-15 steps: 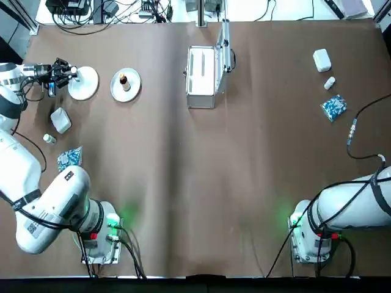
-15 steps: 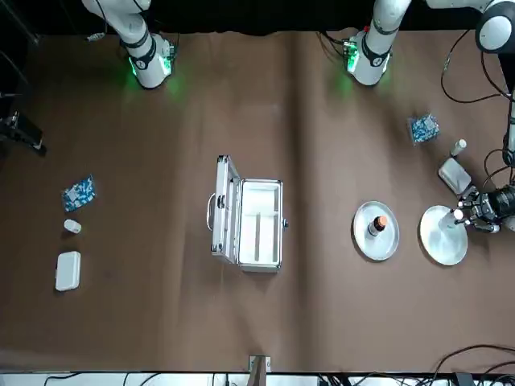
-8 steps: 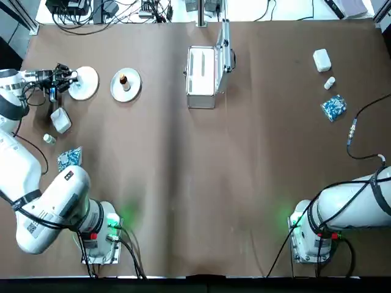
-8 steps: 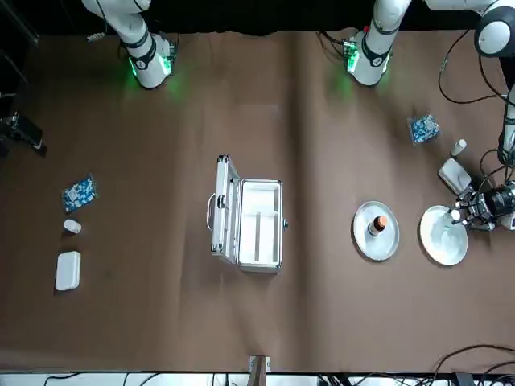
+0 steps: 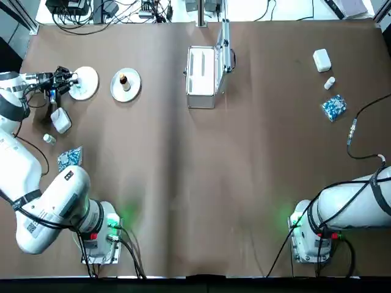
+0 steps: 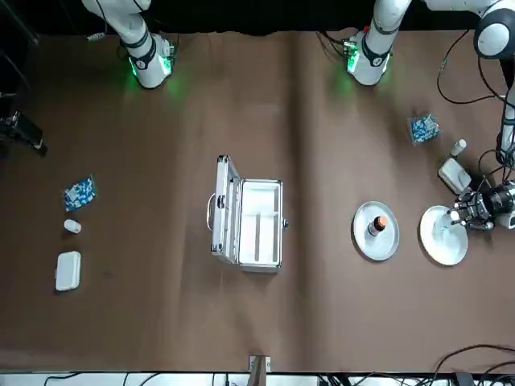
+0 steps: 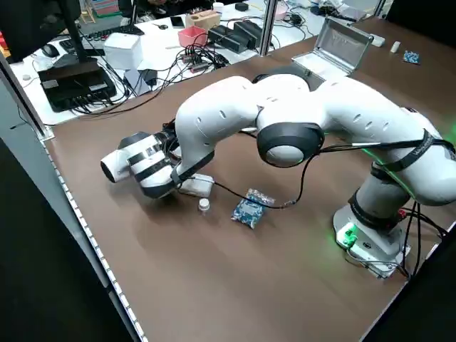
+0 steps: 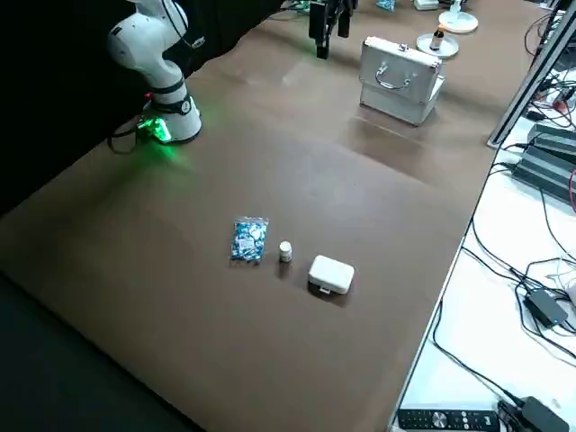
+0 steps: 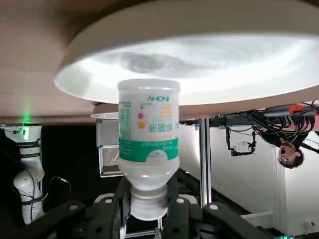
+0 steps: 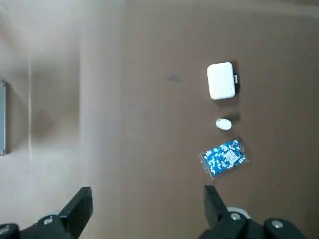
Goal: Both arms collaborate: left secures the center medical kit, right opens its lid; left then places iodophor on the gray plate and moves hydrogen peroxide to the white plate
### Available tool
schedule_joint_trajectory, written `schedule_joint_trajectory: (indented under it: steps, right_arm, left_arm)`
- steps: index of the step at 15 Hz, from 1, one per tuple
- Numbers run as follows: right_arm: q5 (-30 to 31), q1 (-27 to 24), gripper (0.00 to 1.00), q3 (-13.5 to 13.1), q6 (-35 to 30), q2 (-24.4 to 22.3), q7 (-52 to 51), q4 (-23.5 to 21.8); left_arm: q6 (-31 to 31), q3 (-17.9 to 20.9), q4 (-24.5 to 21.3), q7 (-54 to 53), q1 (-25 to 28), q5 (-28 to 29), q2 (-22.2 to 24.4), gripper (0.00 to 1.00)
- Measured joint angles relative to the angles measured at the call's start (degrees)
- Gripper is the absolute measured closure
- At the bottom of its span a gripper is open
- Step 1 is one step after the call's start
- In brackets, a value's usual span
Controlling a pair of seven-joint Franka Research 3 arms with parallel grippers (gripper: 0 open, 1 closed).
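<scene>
My left gripper (image 5: 67, 78) lies level at the left rim of the white plate (image 5: 87, 84), shut on the cap of the hydrogen peroxide (image 9: 148, 142). The white, teal-labelled bottle points base-first at the plate (image 9: 199, 64). The iodophor (image 5: 123, 79) stands upright on the gray plate (image 5: 129, 91) just right of it. The medical kit (image 5: 202, 78) sits at the table's far centre, its lid (image 5: 225, 46) raised. In its wrist view my right gripper (image 10: 147, 195) is open and holds nothing, high above the table's right side. It is out of the top view.
A white box (image 5: 60, 119), a small whitish bottle (image 5: 49, 139) and a blue packet (image 5: 69, 159) lie just on the robot's side of my left gripper. A matching box (image 5: 322, 60), bottle (image 5: 329, 82) and packet (image 5: 333, 107) lie far right.
My left gripper, still holding the bottle, has drifted slightly along the white plate's left rim toward the robot's side. The right arm and the other things stay put.
</scene>
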State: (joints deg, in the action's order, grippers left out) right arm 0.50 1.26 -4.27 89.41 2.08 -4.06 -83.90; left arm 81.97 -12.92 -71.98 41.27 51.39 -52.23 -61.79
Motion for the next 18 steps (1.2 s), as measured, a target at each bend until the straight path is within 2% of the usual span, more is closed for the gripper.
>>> schedule_joint_trajectory:
  steps: [7, 10, 16, 17, 18]
  right_arm:
    - [0.0, 0.01, 0.01, 0.01, -0.11, 0.0, 0.0, 0.0]
    - [0.0, 0.01, 0.01, 0.01, -0.11, 0.0, 0.0, 0.0]
    - [0.0, 0.01, 0.01, 0.01, -0.11, 0.0, 0.0, 0.0]
    - [0.0, 0.01, 0.01, 0.01, -0.11, 0.0, 0.0, 0.0]
    - [0.0, 0.01, 0.01, 0.02, -0.11, 0.0, 0.0, 0.0]
  left_arm:
    - [1.17, 0.14, -0.01, 0.1, 0.0, 0.0, -0.39, 0.68]
    - [1.17, 0.14, 0.0, 0.1, 0.0, -0.11, -0.64, 0.64]
    - [2.42, -0.15, 1.09, 0.02, -0.31, -0.18, -0.46, 0.09]
    - [2.43, -0.16, 1.38, 0.02, -0.38, -0.17, -0.13, 0.01]
    - [2.43, -0.21, 1.58, 0.02, -0.41, -0.04, 0.44, 0.0]
